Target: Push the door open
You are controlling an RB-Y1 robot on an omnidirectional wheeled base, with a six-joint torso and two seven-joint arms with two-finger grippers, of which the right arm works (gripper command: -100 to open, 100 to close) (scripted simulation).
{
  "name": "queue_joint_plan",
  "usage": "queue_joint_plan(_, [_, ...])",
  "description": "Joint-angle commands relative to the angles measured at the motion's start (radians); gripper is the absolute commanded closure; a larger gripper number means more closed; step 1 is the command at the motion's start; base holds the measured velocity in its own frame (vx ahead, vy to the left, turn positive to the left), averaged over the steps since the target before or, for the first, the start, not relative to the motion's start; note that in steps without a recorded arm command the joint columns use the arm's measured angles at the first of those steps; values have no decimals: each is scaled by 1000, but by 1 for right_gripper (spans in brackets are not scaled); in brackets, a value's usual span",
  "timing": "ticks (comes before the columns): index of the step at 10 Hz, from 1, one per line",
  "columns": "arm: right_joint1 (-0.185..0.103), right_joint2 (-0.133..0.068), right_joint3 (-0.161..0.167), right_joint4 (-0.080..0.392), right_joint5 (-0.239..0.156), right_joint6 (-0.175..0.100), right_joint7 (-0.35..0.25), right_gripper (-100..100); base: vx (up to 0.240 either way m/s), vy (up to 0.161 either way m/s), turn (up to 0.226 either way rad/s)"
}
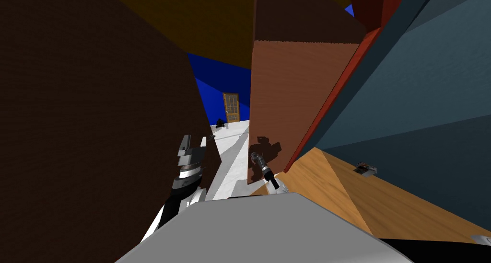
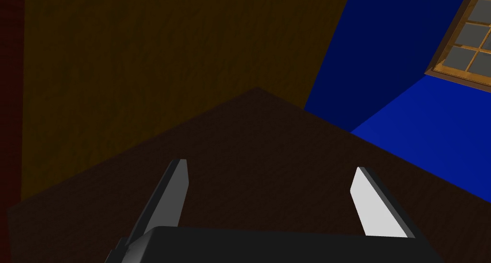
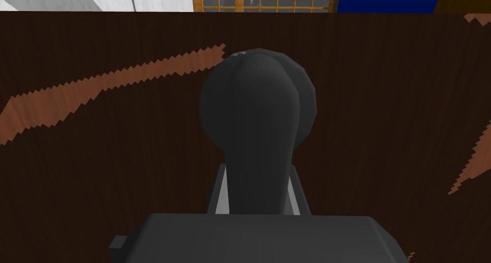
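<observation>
The door point(image 1: 297, 111) is a reddish-brown slab standing at about 12 o'clock from my chest in the head view, with a red frame strip point(image 1: 331, 107) running along its 3 o'clock side. Low on the door's face sits the dark handle point(image 3: 259, 111), a rounded knob on a thick stem. The right gripper point(image 3: 257, 168) is clamped on that stem, one thin finger pressed to each side. At roughly 9 o'clock from the right gripper, well apart from it, the left gripper point(image 1: 192, 147) is held up beside a dark brown surface point(image 1: 96, 107); its two fingers point(image 2: 172, 193) are spread wide with nothing between them. Through the gap between that surface and the door, a white floor point(image 1: 230, 152) runs to a blue wall point(image 1: 225, 78) with a paned wooden door point(image 1: 231, 107). At 4 o'clock from the handle lies a wooden floor point(image 1: 345, 193) below a grey-blue wall point(image 1: 422, 83), with a small grey object point(image 1: 365, 169) on it.
</observation>
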Motion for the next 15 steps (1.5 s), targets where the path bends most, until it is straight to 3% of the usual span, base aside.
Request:
queue_joint_plan(1, [4,-17,-28,-12,-17,4,13,100,160,125,-94])
queue_joint_plan(3, [4,-16,-35,-11,-22,5,18,100,110,94,-59])
queue_joint_plan(8, [3,-12,-96,-8,-63,16,63,100,154,106,-50])
queue_joint_plan(9, [3,-12,-96,-25,-63,16,63,100,123,95,-65])
queue_joint_plan(10, [3,-12,-96,-8,-63,16,63,100,52,37,-8])
queue_joint_plan(13, [2,-3,-136,-6,-89,23,92,100,131,98,-74])
queue_joint_plan(15, [2,-3,-136,-6,-89,23,92,100,76,59,-20])
